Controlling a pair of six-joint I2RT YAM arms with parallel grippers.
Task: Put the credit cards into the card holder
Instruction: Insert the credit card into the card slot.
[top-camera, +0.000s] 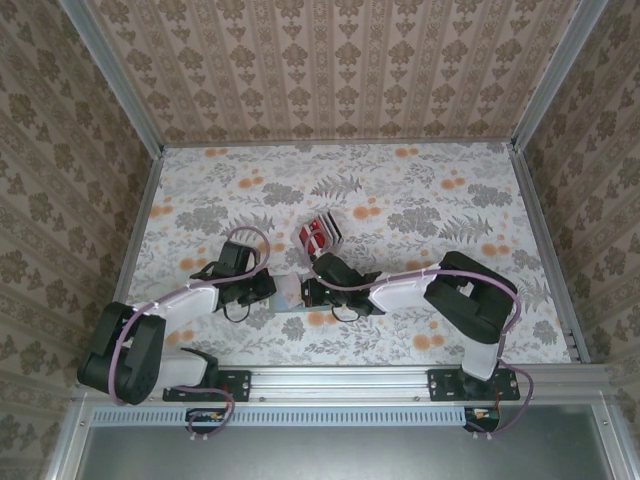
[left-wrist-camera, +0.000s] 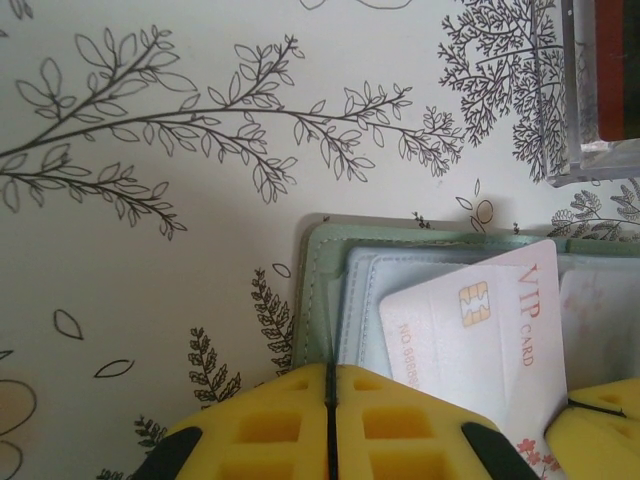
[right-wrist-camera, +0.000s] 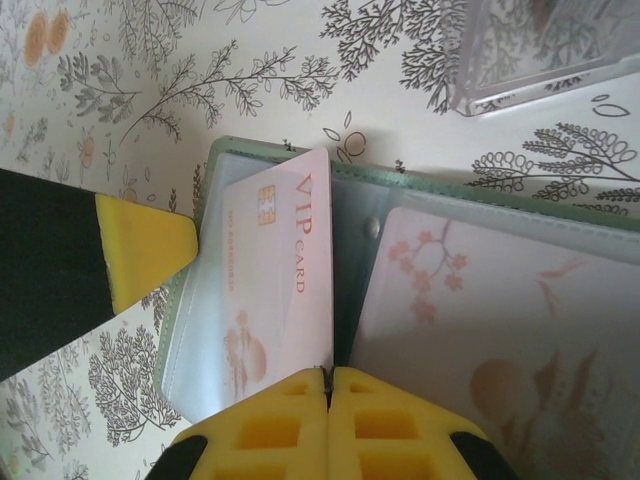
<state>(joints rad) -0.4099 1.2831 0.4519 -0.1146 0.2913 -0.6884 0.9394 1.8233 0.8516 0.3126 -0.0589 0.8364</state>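
The sage-green card holder (top-camera: 291, 298) lies open between both grippers, its pale sleeves (right-wrist-camera: 200, 340) facing up. A pale credit card (right-wrist-camera: 280, 270) marked "VIP card", with a gold chip, rests tilted partway in the left sleeve. My right gripper (right-wrist-camera: 328, 380) is shut, and the card's lower corner runs into its seam. My left gripper (left-wrist-camera: 330, 385) is shut on the holder's left edge (left-wrist-camera: 322, 270). One of its yellow fingers (right-wrist-camera: 145, 250) shows beside the holder. More red credit cards (top-camera: 322, 233) stand in a clear stand just beyond.
A blossom-printed card (right-wrist-camera: 480, 330) sits in the holder's right sleeve. The clear stand (left-wrist-camera: 600, 100) is close behind the holder. Walls with patterned paper and metal rails (top-camera: 140, 250) enclose the floral table, which has open room left, right and at the back.
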